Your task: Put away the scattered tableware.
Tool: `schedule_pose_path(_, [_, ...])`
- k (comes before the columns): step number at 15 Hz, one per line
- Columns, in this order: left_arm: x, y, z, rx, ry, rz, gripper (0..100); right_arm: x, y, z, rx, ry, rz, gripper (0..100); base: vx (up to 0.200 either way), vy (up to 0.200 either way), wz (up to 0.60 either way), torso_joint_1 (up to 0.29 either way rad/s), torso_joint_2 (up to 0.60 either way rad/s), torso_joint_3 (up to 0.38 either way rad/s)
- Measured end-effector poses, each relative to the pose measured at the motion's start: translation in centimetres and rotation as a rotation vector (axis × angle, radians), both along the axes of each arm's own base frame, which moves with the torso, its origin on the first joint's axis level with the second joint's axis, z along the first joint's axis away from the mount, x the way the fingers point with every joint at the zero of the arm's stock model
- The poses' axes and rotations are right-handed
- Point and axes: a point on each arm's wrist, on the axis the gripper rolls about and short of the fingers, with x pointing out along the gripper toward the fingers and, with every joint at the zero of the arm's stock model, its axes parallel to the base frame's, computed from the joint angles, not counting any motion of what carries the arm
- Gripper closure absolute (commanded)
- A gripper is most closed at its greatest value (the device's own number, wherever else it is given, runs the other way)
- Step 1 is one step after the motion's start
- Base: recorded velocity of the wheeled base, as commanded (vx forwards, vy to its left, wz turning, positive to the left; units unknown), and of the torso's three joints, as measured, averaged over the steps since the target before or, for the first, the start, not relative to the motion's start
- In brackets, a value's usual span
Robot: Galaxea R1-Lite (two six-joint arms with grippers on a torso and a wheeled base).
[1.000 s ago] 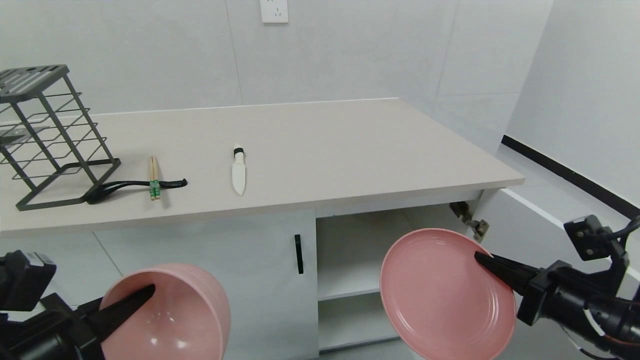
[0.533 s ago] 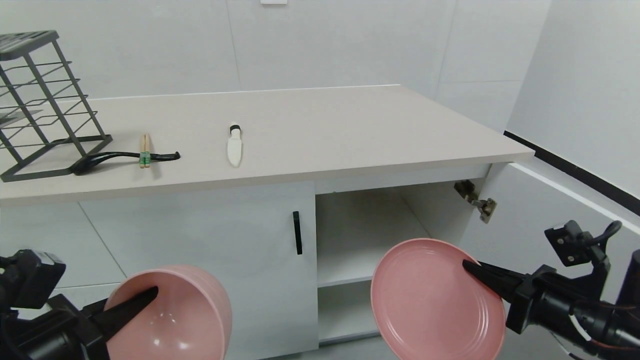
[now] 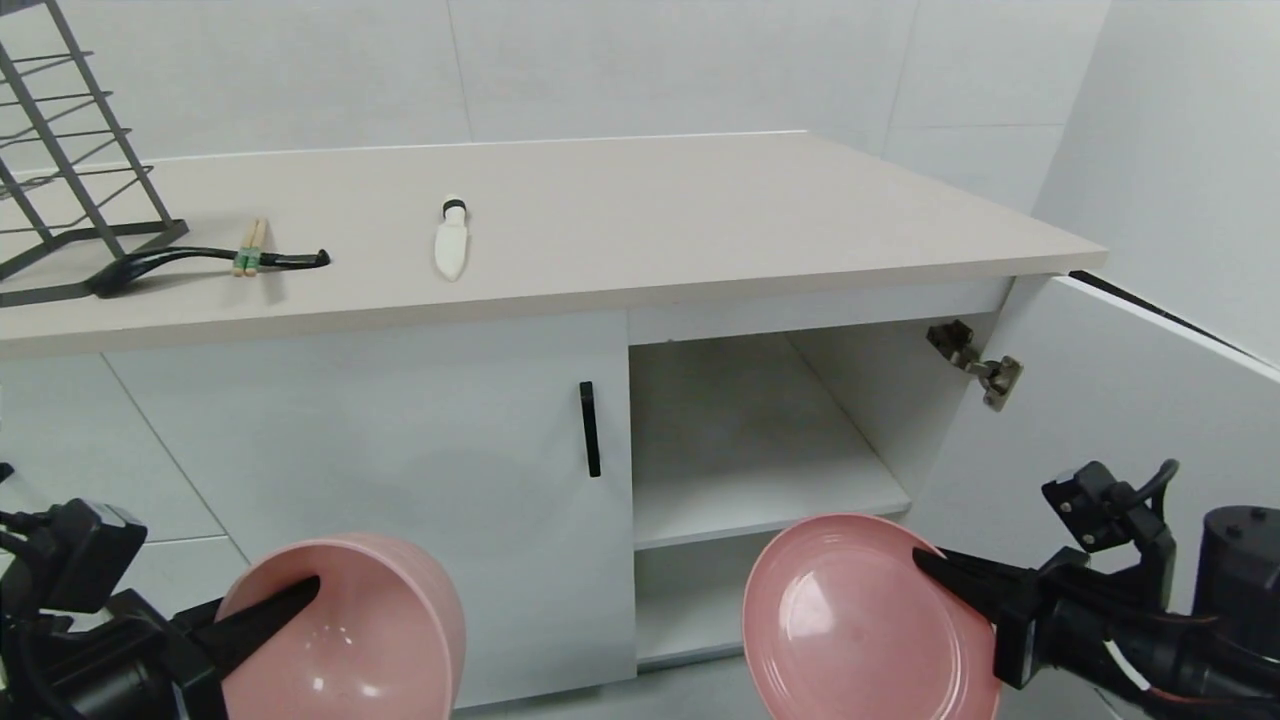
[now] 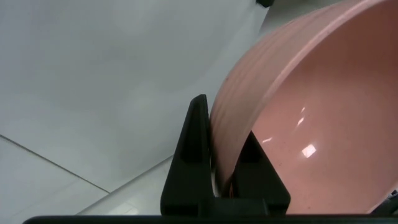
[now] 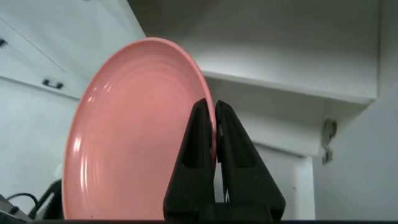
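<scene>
Lower right, the plate point(image 3: 850, 630) is being rim-pinched in the right fingers point(image 3: 955, 578), the bowl point(image 3: 370, 640) lower left in the left fingers point(image 3: 270, 612), poised for the cupboard shelf point(image 3: 770, 490).

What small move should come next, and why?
Probably ease the right claw forward, carrying the plate toward the shelf. The door stands open, and the plate, pinched at its rim, hangs in front of the opening. The left claw and its bowl can wait.
</scene>
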Motion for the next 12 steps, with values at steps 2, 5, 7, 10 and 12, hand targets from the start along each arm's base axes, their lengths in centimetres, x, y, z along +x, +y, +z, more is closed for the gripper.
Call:
schedule_pose_path(2, [0.0, 0.0, 0.0, 0.000, 0.002, 0.001, 100, 0.4, 0.0, -0.8, -0.070, 0.007, -0.032, 100, 0.000, 0.000, 0.00, 0.000, 0.00, 0.000])
schedule_pose_path(5, [0.0, 0.0, 0.0, 0.000, 0.002, 0.000, 100, 1.9, 0.4, -1.3, -0.042, -0.021, -0.064, 100, 0.000, 0.000, 0.00, 0.000, 0.00, 0.000])
schedule_pose_path(7, [0.0, -0.1, -0.1, 0.000, 0.006, -0.006, 100, 2.9, 0.7, -2.4, -0.031, -0.023, -0.073, 100, 0.000, 0.000, 0.00, 0.000, 0.00, 0.000])
schedule_pose_path(10, [0.2, -0.1, -0.2, 0.000, 0.020, -0.009, 100, 6.0, 1.7, -4.0, 0.001, -0.019, -0.093, 100, 0.000, 0.000, 0.00, 0.000, 0.00, 0.000])
schedule_pose_path(12, [0.3, -0.1, -0.3, 0.001, 0.023, -0.010, 100, 8.2, 2.3, -5.0, 0.033, -0.021, -0.111, 100, 0.000, 0.000, 0.00, 0.000, 0.00, 0.000])
